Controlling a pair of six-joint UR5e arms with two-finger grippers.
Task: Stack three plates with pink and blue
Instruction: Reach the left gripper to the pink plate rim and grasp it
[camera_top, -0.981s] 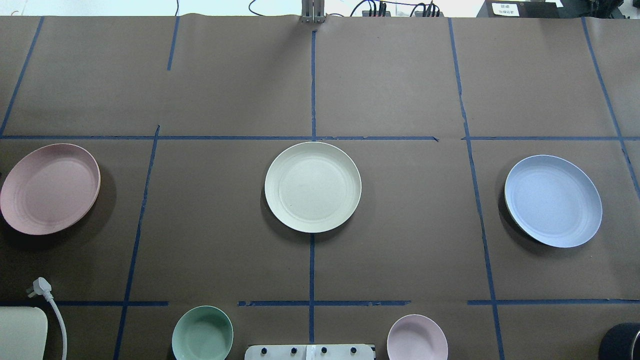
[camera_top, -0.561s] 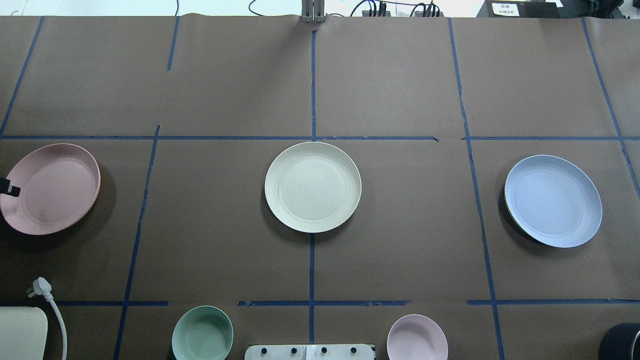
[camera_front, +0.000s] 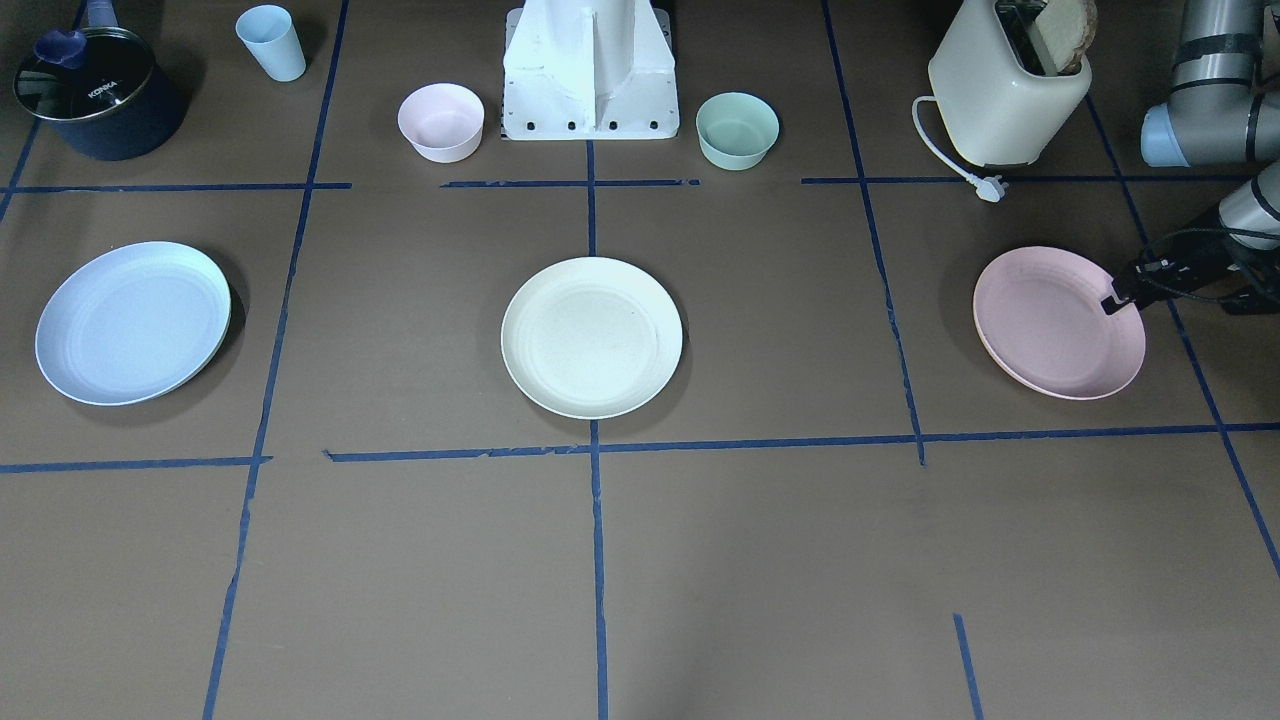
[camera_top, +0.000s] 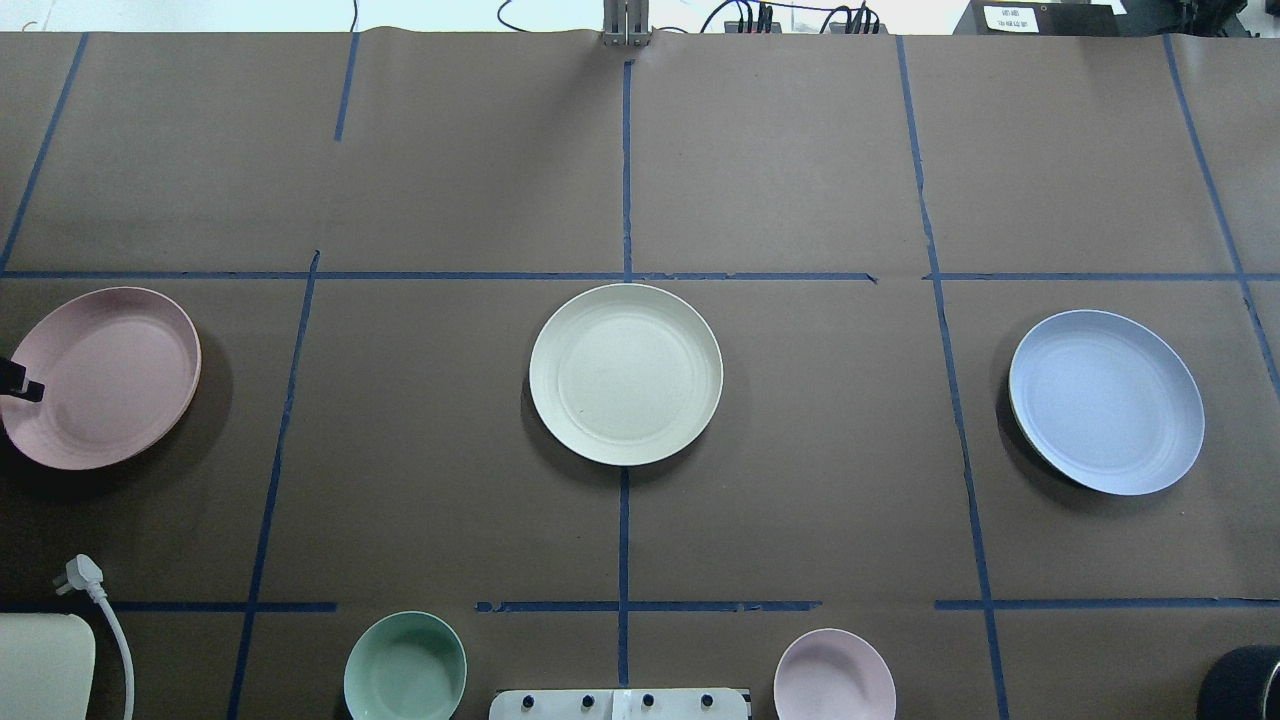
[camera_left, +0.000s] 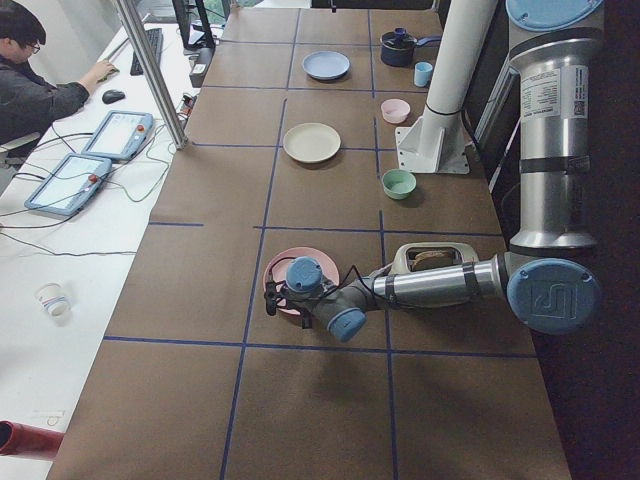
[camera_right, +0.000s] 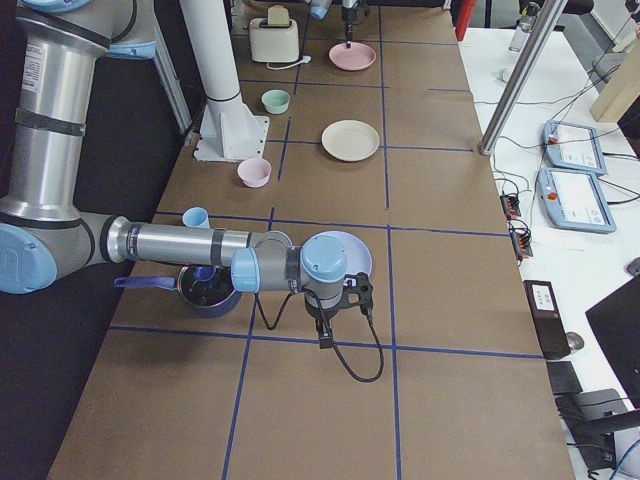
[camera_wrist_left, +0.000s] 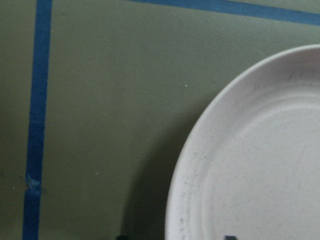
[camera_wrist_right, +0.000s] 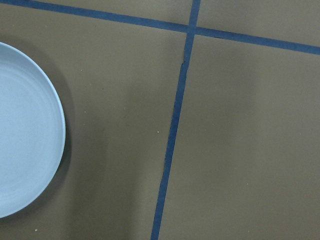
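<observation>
One pink plate (camera_top: 100, 378), one cream plate (camera_top: 625, 374), one blue plate (camera_top: 1105, 402), lying apart.

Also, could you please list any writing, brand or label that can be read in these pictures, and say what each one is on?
"KONKA": on the glass lid of the dark pot.
White label on the black box at the table's far edge: printed, but too small to read.
Sticker on the left arm, on its upright section: too small to read.
No other text shows.
</observation>
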